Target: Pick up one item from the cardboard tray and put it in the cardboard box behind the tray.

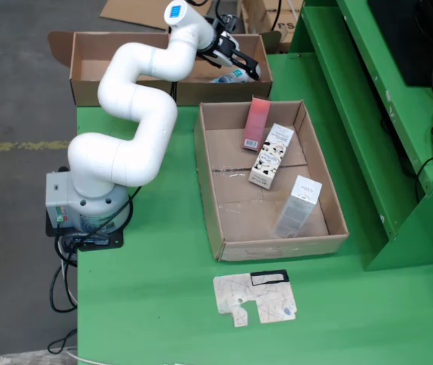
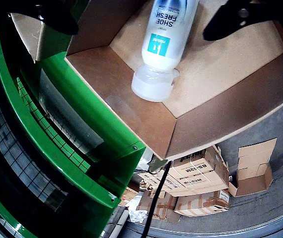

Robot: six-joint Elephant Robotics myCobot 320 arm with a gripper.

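the white arm (image 1: 137, 99) reaches from its grey base (image 1: 80, 205) at the left edge of the green table (image 1: 156, 304) up to the back of the table, where its black end effector (image 1: 235, 61) hangs over the cardboard box (image 1: 194, 84) that stands behind the tray. in the gripper-mounted view the end effector's two dark fingers (image 2: 241, 17) show at the top corners, spread wide apart, and neither touches the bottle. the white bottle (image 2: 161, 44), labelled "shoe fresh" with a teal patch, lies inside the box on its brown floor, its clear cap pointing toward the box's near corner in that view. in the fixed view only a small blue and white bit of the bottle (image 1: 228, 76) shows under the end effector, inside the right-hand part of the box.

the cardboard tray (image 1: 216, 213) sits in the middle of the table, in front of the box. three cartons lie in it: a pink carton (image 1: 256, 123) leaning against the far wall, a cream carton with dark spots (image 1: 271, 156) just below it, and a pale grey carton (image 1: 298, 205) nearer the front right corner, apart from the other two. a flat scrap of printed cardboard (image 1: 254, 299) lies on the table in front of the tray. beyond the box, the gripper-mounted view shows stacked cartons (image 2: 191, 188) on a grey floor (image 2: 280, 193).
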